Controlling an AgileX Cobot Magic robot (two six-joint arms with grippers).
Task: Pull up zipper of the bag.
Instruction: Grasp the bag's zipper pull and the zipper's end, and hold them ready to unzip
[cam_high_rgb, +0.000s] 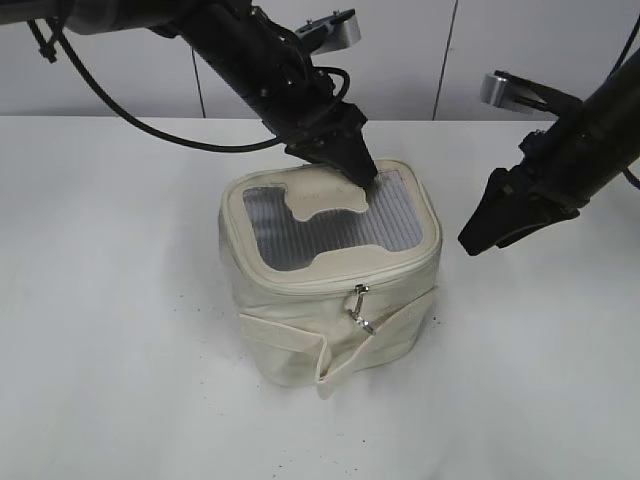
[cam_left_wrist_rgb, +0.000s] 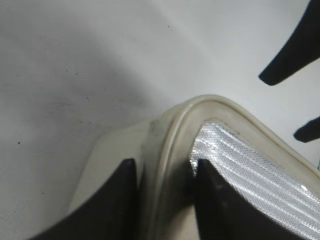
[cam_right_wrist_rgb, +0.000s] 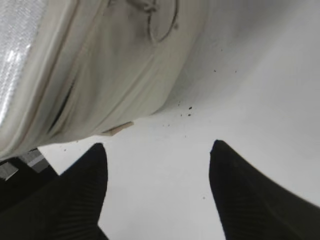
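Wide white counter (cam_high_rgb: 110, 300) fills the scene, speckled with a few dark crumbs, and near its middle sits the small boxy cream-white leatherette bag (cam_high_rgb: 320, 320) with the grey ribbed window on top. The left gripper (cam_high_rgb: 362, 168) is down on the bag's far top edge, its black fingers (cam_left_wrist_rgb: 112, 200) straddling the rim, one outside, one on the window, closing on the rim. The right gripper (cam_high_rgb: 490, 222) hangs just beside the bag's right side, fingers (cam_right_wrist_rgb: 250, 195) spread apart over bare counter. The cream zipper (cam_high_rgb: 360, 292) circles the top panel, silver ringed pulls dangling at the front.
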